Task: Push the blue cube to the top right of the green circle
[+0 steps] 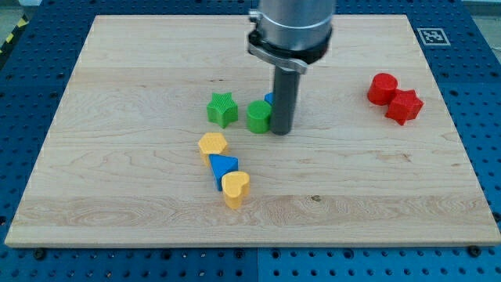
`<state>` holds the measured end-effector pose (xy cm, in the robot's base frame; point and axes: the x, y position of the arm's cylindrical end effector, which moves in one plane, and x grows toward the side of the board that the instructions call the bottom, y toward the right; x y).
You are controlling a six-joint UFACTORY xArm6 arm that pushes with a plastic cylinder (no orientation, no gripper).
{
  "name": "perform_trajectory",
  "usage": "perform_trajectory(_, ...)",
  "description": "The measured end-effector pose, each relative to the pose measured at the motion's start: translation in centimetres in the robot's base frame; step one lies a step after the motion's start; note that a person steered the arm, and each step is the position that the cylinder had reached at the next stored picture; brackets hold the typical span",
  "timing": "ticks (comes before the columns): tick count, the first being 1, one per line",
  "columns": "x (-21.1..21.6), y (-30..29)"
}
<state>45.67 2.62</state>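
Note:
The green circle [257, 116] stands near the middle of the wooden board [117, 196]. My dark rod comes down just to its right, and my tip [282, 131] rests on the board touching or almost touching the circle's right side. The blue cube [268, 99] is mostly hidden behind the rod; only a small blue corner shows at the circle's upper right.
A green star [222, 108] lies left of the circle. Below it a yellow hexagon [212, 145], a blue triangle [223, 168] and a yellow heart [235, 188] form a slanted row. A red cylinder [383, 88] and a red star [404, 106] sit together at the right.

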Motion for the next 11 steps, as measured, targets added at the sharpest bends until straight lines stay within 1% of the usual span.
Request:
perform_trajectory(1,-1.3,-4.6)
perform_trajectory(3,-1.8,-5.5)
perform_trajectory(4,0.0,2.8)
perform_trajectory(5,0.6,6.9)
perform_trajectory(6,-2.0,6.6)
perform_trajectory(8,-5.0,-3.0)
perform_trajectory(9,-5.4,-2.8)
perform_trajectory(10,-1.5,2.1)
perform_trajectory(11,3.7,3.5)
